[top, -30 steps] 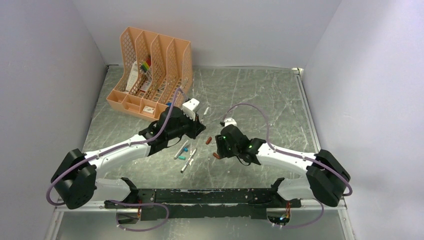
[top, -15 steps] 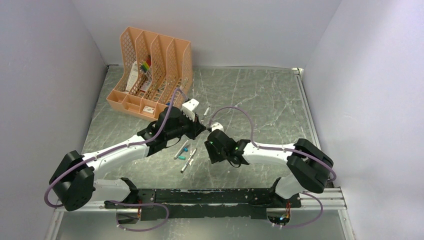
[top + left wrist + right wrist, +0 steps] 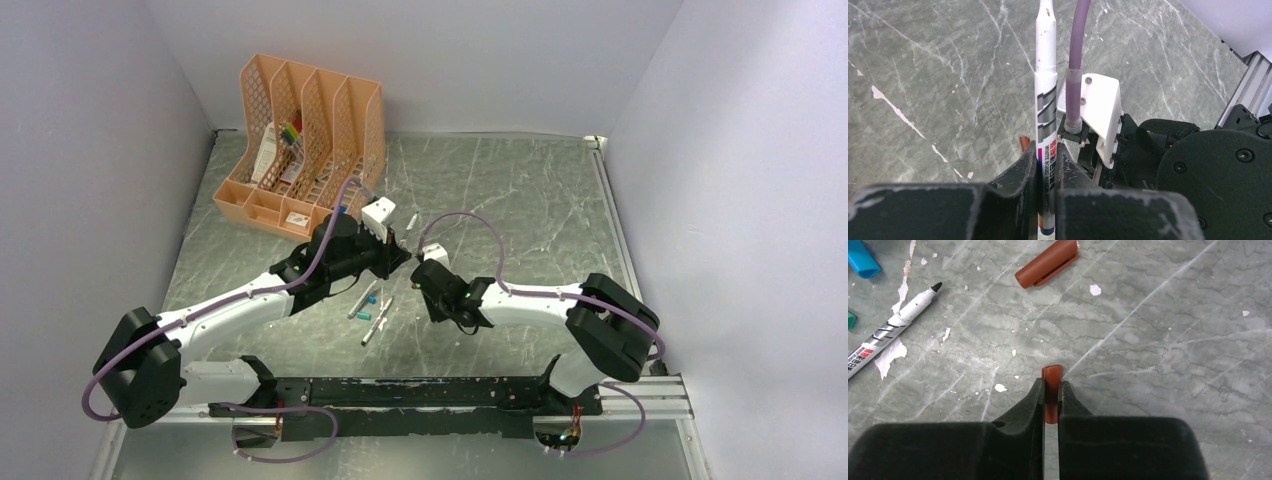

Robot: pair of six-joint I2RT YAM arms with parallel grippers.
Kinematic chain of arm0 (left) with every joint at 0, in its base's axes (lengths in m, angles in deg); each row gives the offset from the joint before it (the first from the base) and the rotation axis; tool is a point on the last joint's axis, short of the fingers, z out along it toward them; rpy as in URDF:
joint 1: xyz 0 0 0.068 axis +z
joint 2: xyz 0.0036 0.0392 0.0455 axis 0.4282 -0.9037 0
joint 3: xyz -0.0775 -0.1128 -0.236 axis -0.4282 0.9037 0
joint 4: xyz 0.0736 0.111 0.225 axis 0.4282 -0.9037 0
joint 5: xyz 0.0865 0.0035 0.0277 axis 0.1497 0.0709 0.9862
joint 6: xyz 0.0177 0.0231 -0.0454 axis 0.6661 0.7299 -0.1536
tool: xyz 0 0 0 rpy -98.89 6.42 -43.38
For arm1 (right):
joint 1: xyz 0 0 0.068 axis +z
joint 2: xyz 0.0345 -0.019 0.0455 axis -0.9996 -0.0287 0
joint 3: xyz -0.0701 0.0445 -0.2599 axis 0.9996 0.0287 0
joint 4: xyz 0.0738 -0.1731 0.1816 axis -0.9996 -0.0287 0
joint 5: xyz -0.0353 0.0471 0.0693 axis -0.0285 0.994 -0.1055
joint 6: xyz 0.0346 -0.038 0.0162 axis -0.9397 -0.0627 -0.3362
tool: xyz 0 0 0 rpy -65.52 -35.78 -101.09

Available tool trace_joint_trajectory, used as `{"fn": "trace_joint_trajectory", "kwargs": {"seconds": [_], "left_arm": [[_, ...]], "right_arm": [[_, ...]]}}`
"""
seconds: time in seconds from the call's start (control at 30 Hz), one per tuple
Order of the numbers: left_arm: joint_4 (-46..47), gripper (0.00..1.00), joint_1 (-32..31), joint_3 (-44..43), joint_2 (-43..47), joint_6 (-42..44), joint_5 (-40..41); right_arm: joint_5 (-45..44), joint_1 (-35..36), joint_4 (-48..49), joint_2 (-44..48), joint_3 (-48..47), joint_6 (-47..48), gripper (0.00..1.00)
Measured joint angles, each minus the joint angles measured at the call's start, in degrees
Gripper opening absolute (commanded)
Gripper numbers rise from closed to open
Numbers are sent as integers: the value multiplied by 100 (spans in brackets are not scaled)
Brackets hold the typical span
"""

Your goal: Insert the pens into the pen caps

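In the left wrist view my left gripper is shut on a pen, a white-grey marker barrel whose bare tip points away over the table. My right gripper is shut on a red-brown pen cap, held low over the table. In the top view the left gripper and the right gripper sit close together mid-table. A second red-brown cap lies just ahead of the right gripper. To its left lie a black-tipped pen and a teal cap.
More pens and teal caps lie on the grey marble table between the arms. An orange file organiser with bright markers stands at the back left. Walls close in on both sides.
My right arm swung left toward the left gripper, and its jaws went from open to shut on the red-brown cap. The left arm, still holding its pen, shifted only slightly.
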Motion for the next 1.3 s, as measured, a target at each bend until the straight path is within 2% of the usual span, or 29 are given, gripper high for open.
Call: {"fn": "trace_joint_trajectory", "kwargs": {"seconds": [0.13, 0.33, 0.53, 0.67, 0.9, 1.1, 1.3], "left_arm": [[31, 7, 0, 20, 0, -240, 13], [647, 7, 44, 409, -87, -922, -546], [1971, 7, 48, 608, -715, -1921, -1530], [3075, 7, 48, 874, -1056, -2708, -1937], [4461, 7, -26, 946, -1517, -3576, -2256], [4824, 7, -111, 940, -1639, -3812, -2253], [4865, 7, -111, 927, -1670, -3847, -2249]], "right_arm": [[-103, 4, -4, 201, 74, -138, 0], [-153, -175, 387, 1967, 431, -442, 0], [555, -1593, 1722, 3108, 686, -1001, 0], [1078, -2190, 2529, 3108, 772, -1237, 0], [1622, -2306, 3515, 2664, 632, -1368, 0], [1792, -2323, 3980, 2581, 474, -1443, 0], [1858, -2326, 4022, 2636, 457, -1447, 0]]}}
